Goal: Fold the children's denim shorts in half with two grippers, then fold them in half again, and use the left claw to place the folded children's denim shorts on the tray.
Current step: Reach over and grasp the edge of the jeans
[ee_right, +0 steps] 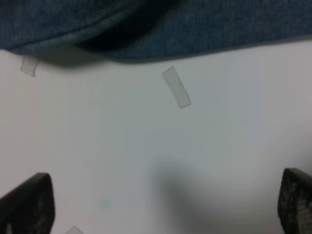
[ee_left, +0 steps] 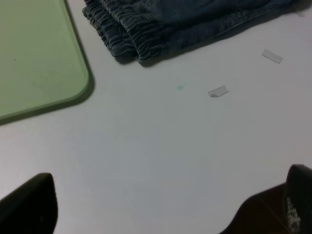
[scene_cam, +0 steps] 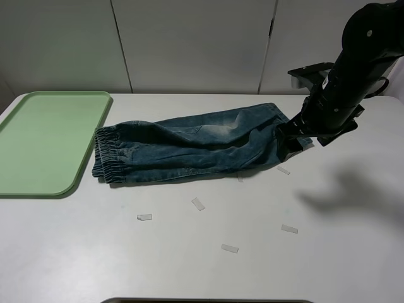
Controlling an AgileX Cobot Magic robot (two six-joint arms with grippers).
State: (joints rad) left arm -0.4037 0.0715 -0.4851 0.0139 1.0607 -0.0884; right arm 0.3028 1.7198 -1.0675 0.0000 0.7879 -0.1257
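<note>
The children's denim shorts (scene_cam: 189, 148) lie flat on the white table, folded lengthwise, with the gathered waistband toward the tray (scene_cam: 44, 139) and the hems to the right. My right gripper (scene_cam: 295, 136) hangs at the hem end, well above the bare table in front of the cloth. In the right wrist view the right gripper (ee_right: 161, 204) is open, nothing between its fingers, with the denim edge (ee_right: 195, 24) beyond. The left claw (ee_left: 165, 204) is open and empty over bare table, short of the waistband (ee_left: 131, 39) and the tray corner (ee_left: 73, 83). The exterior view does not show the left arm.
Several small clear tape scraps (scene_cam: 198, 203) lie on the table in front of the shorts; one (ee_left: 218, 91) shows near the waistband, another (ee_right: 176, 87) by the hem. The pale green tray holds nothing. A white wall stands behind the table.
</note>
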